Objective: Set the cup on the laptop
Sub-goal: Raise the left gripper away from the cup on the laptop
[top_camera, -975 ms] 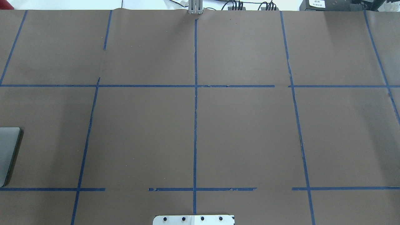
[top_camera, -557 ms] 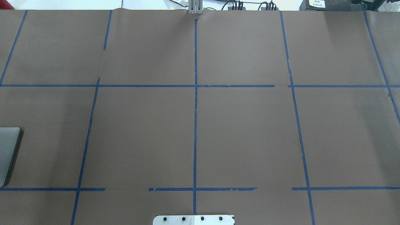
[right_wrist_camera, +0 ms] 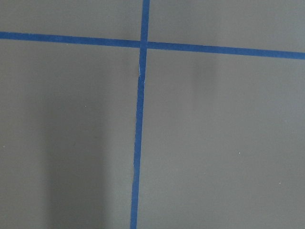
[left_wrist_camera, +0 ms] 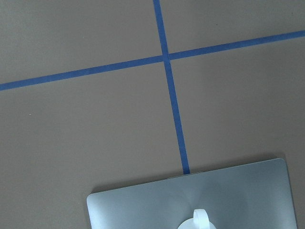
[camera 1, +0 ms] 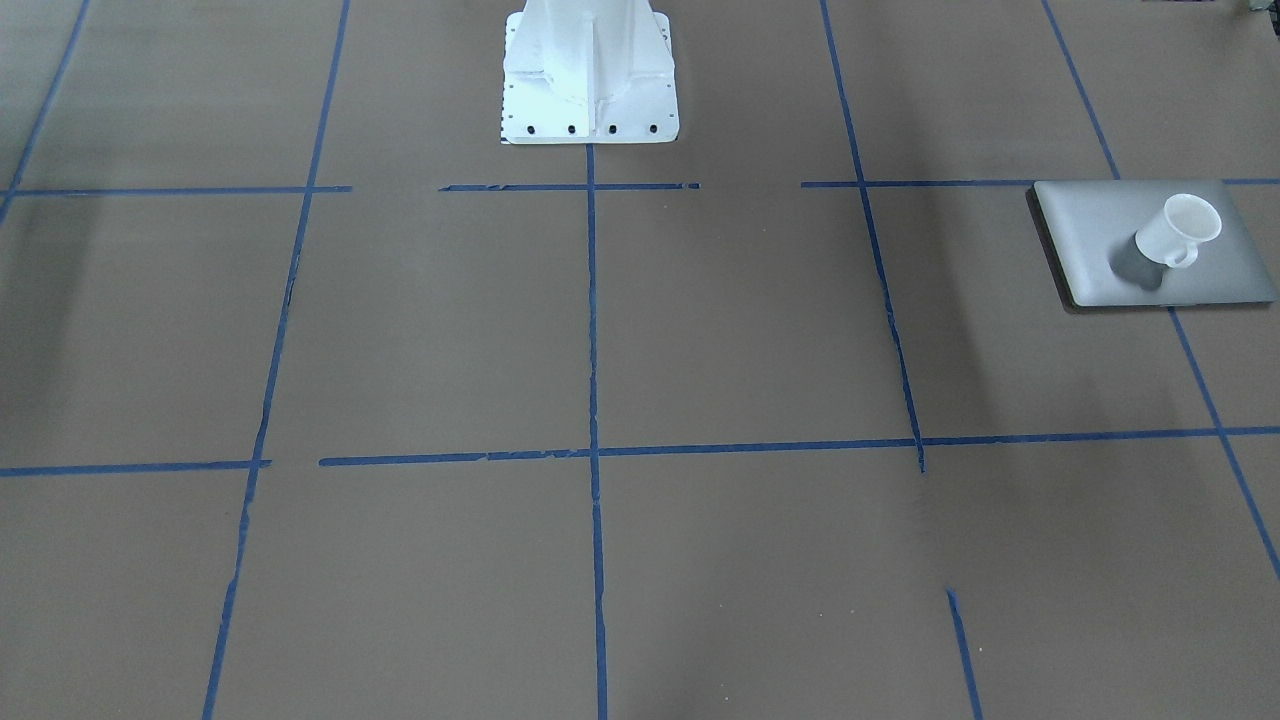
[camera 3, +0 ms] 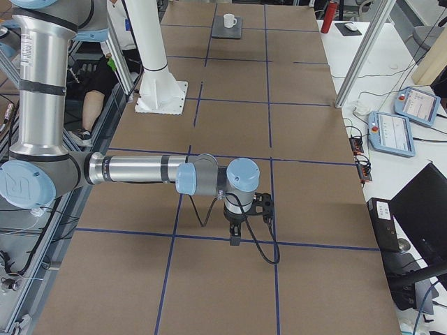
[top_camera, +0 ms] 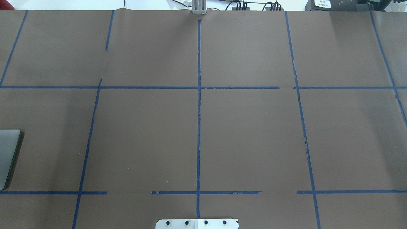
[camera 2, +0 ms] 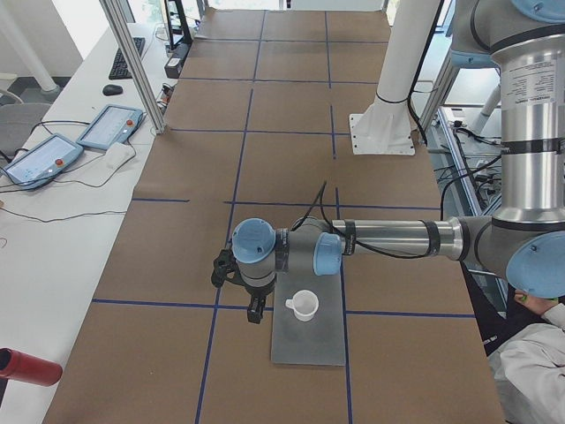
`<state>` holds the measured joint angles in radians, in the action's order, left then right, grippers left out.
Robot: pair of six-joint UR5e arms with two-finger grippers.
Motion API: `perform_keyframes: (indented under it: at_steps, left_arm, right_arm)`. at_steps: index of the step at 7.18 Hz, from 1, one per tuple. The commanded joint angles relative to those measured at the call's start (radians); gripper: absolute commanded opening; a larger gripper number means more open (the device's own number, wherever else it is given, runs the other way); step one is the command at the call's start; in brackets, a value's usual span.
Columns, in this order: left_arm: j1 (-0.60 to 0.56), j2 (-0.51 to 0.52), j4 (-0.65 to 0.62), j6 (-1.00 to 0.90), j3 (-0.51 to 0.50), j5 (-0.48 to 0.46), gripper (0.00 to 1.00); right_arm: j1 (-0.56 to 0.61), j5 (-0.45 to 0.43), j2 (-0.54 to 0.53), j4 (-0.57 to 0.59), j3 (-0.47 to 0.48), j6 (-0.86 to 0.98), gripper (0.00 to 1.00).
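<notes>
While the cup (camera 1: 1180,232) stands upright inside the edges of the laptop (camera 1: 1085,225) at upper right, we list: laptop cropped overhead; left gripper (camera 2: 256,311), right gripper (camera 3: 235,239), spread we cannot tell.

white cup (camera 1: 1181,231), silver-grey laptop (camera 1: 1086,226), brown table (camera 1: 740,330)

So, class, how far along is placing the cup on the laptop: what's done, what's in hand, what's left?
Done: the cup stands upright on the laptop. In hand: nothing; the left gripper hangs beside the cup, apart from it, and the right gripper is far down the table. Whether either is open cannot be told. Left: probably only backing the left gripper away.
</notes>
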<state>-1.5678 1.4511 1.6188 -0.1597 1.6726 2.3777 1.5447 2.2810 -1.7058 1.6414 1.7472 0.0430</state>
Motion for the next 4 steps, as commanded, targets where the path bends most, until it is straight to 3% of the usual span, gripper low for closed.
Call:
perform_keyframes:
  at_steps: [1,4]
  left_arm:
    - [0.000,0.002,0.001,-0.001,-0.005,-0.009,1.00]
    - [0.002,0.005,0.000,0.000,-0.002,-0.060,1.00]
  right_arm:
    - [0.000,0.000,0.000,0.000,0.000,0.000,1.00]
    - [0.000,0.000,0.000,0.000,0.000,0.000,1.00]
